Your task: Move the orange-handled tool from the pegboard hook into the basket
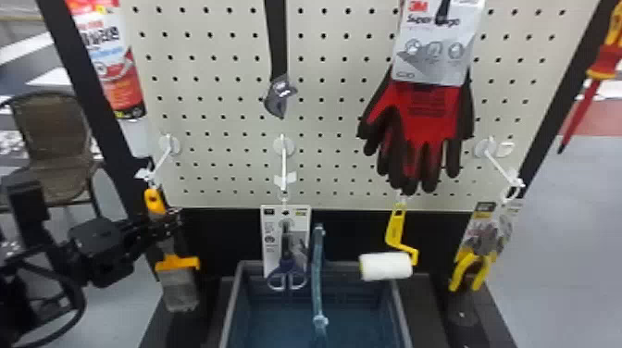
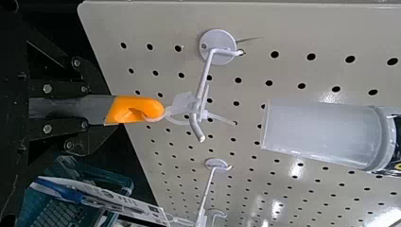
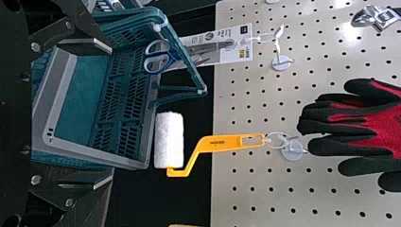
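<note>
My left gripper (image 1: 175, 221) has its two fingers pressed on the grey part of the handle of the orange-handled tool (image 1: 178, 263). I think the grip is good, with one finger on each side. The tool hangs upright at the left side of the pegboard (image 1: 222, 106). Its white loop (image 2: 177, 113) is on the hook (image 2: 203, 85), so I am at the step of taking it off.

The hook's tip bends up a bit. Next I should lift the tool a little, then pull it to the near side until the loop slides free. If I pull too low, the loop could catch on the tip, or the tool could slip and turn in my fingers.

The basket (image 1: 233, 301) is lower down and to the right of the tool. After the hook, I need to go right and put the tool down inside. The blue-green basket handle (image 1: 317, 273) stands up and the scissors (image 1: 287, 275) hang by the far side, so I should not bump them.

My right gripper (image 3: 112, 113) is on the near side of the basket, with its fingers wide apart and nothing in them
</note>
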Available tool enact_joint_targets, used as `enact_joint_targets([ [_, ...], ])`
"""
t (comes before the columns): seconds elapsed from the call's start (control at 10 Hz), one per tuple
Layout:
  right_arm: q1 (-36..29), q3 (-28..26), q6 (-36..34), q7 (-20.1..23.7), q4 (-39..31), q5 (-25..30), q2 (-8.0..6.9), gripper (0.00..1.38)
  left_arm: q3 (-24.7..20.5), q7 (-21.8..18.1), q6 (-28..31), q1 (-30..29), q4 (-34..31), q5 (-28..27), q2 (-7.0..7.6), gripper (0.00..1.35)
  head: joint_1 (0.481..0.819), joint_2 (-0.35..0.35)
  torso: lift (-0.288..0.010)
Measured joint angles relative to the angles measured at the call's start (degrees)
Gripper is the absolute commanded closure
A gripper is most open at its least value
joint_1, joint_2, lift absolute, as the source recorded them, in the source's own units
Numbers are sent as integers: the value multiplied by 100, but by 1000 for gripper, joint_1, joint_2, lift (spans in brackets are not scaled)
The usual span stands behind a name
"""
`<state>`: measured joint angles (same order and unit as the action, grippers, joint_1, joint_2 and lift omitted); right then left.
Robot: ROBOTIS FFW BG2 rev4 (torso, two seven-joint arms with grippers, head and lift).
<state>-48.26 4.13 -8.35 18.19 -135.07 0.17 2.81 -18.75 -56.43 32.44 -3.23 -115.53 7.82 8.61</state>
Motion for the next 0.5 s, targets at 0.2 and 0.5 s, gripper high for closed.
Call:
enact_joint_targets([
  [0.2, 1, 0, 0, 0, 0, 0, 0, 335, 1, 1, -1, 0, 0, 1, 0, 1164, 549, 0, -100],
  [0.5, 10, 0, 0, 0, 0, -3, 0, 335, -4, 7, -3, 0, -20, 1, 0, 1164, 549, 0, -100],
])
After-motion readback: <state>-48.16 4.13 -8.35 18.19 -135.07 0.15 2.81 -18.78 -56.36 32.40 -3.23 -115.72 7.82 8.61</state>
